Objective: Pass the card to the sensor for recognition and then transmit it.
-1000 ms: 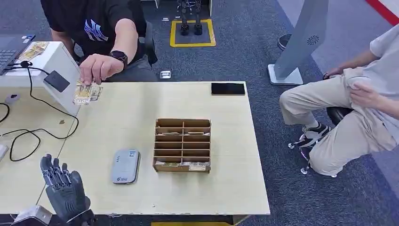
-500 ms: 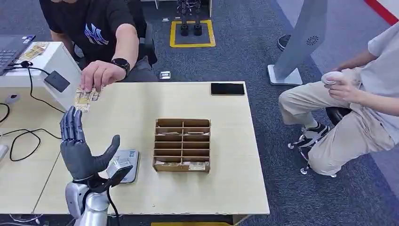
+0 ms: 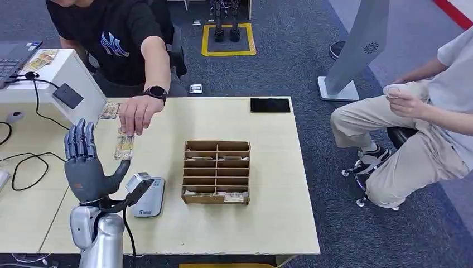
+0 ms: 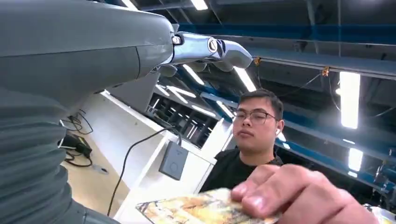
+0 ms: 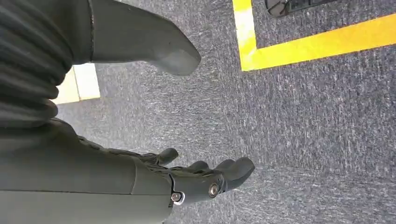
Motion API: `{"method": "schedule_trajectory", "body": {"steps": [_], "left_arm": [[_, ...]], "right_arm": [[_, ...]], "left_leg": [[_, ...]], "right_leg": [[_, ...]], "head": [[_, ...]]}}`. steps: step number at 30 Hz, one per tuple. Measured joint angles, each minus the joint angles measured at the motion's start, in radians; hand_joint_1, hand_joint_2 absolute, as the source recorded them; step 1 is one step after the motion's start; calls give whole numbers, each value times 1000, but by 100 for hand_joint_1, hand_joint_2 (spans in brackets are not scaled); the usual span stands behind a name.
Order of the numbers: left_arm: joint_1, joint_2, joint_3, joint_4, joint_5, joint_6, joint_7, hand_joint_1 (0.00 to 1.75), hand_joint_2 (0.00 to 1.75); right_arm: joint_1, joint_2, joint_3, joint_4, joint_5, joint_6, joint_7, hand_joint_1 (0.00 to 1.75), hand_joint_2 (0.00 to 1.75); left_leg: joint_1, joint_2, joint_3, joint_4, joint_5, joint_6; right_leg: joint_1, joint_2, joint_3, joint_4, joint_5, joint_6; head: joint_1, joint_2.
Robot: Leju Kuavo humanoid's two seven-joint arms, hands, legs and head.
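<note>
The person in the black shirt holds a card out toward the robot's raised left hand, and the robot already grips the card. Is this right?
Not quite. The person's hand does hold the card out toward the raised left hand, but the robot does not grip it yet. In the head view the card hangs beside the thumb, and the fingers stand straight up, apart from it.

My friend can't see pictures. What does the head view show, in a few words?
A person's hand holds a card out over a pale table, just past the robot's raised, open left hand. A grey sensor and a cardboard sorter sit on the table; another person sits at right.
</note>
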Motion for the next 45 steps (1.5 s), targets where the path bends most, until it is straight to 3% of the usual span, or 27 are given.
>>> {"method": "schedule_trajectory", "body": {"steps": [4,8,10,11,12,18,22,29,45], "left_arm": [[-20,16,8,27,19,0,30,0,175],[-29,-5,13,32,-73,1,86,0,175],[-30,-7,13,32,-66,1,110,0,175],[-30,-8,13,32,-62,1,119,30,175],[-30,-8,13,32,-52,1,129,175,175],[-32,-9,10,51,154,1,124,175,175],[-34,-10,7,63,207,1,104,175,175],[-34,-10,7,73,236,1,82,175,175],[-34,-10,8,76,303,1,29,175,175]], "right_arm": [[0,-5,-1,6,15,0,-18,0,175],[-2,-8,-5,6,-5,-3,-24,0,175],[-5,-9,-8,6,-15,-3,-24,0,175],[-4,-10,-10,6,-20,-3,-24,0,175],[-4,-10,-10,6,-21,-3,-24,0,175],[-6,-10,-21,6,-37,-11,-21,0,175],[-7,-10,-27,6,-37,-22,-16,0,175],[-8,-10,-28,6,-35,-69,-15,0,175],[-12,-11,-28,6,-19,-83,-7,0,175]], "left_leg": [[0,0,0,0,0,0],[0,-1,-1,0,0,0],[0,1,0,0,0,0],[0,1,0,0,0,0],[0,0,0,0,0,0],[0,1,-1,0,0,0],[0,1,-1,0,0,0],[0,1,-1,0,0,0],[0,0,-1,0,0,0]], "right_leg": [[0,0,0,0,0,0],[0,-1,0,0,0,0],[0,1,0,0,0,0],[0,1,-1,0,0,0],[0,1,-1,0,0,0],[0,1,-2,0,0,0],[0,1,-2,0,0,0],[0,1,-2,0,0,0],[0,0,-1,0,0,0]], "head": [[0,0],[1,0],[1,0],[1,0],[1,0],[0,0],[1,0],[1,0],[1,0]]}}
